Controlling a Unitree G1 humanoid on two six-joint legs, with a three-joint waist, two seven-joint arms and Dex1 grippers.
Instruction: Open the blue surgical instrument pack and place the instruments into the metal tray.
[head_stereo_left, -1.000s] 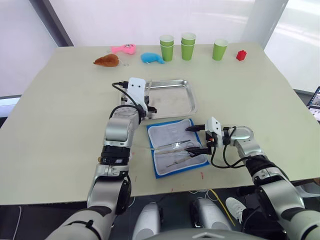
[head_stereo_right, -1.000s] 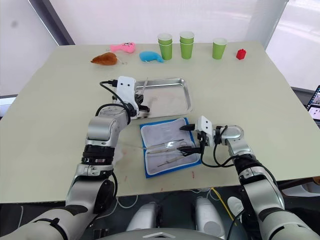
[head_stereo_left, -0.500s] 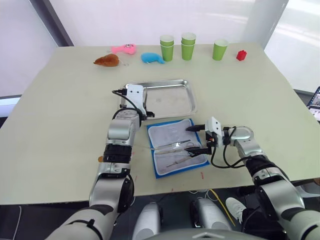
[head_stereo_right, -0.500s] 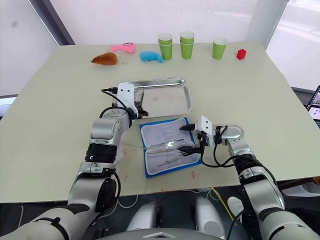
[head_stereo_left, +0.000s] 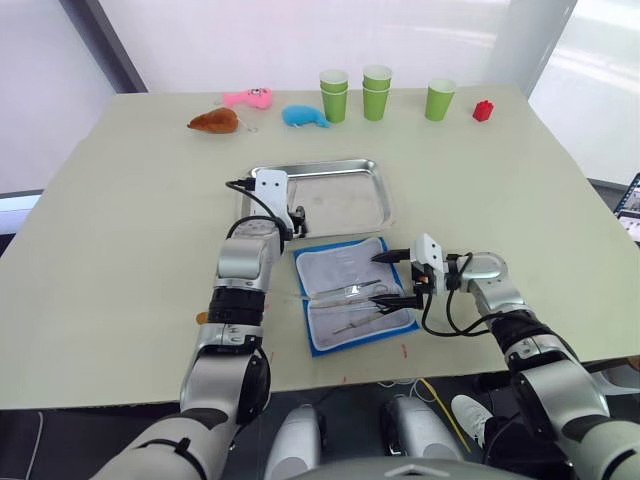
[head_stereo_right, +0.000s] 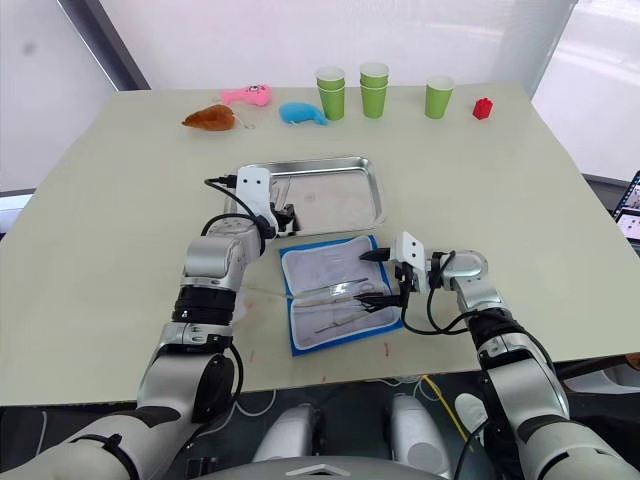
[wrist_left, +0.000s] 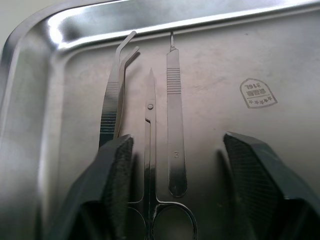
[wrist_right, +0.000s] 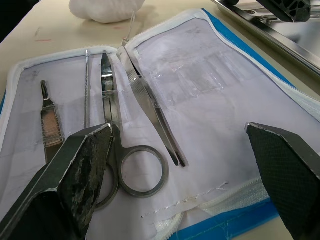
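The blue surgical instrument pack (head_stereo_left: 355, 293) lies open on the table, its whitish lining up. Scissors (wrist_right: 112, 130), tweezers (wrist_right: 150, 110), a thin probe (wrist_right: 86, 85) and a scalpel handle (wrist_right: 47, 120) rest in it. My right gripper (head_stereo_left: 385, 278) stands open at the pack's right edge, nothing between its fingers. Just behind the pack is the metal tray (head_stereo_left: 350, 200). At the tray's near left corner my left gripper (wrist_left: 177, 139) is open, low over bent tweezers (wrist_left: 114, 95), scissors (wrist_left: 150, 145) and a scalpel handle (wrist_left: 175, 110) that lie flat in the tray.
Along the far edge stand five green cups (head_stereo_left: 376, 92), a red block (head_stereo_left: 483, 110), a blue plush toy (head_stereo_left: 303, 116), a pink toy (head_stereo_left: 248, 97) and a brown toy (head_stereo_left: 213, 121). Bare table stretches left of my left arm and right of the tray.
My left gripper has come down from above the tray to its near left corner and has opened. The right arm and the pack have not moved.
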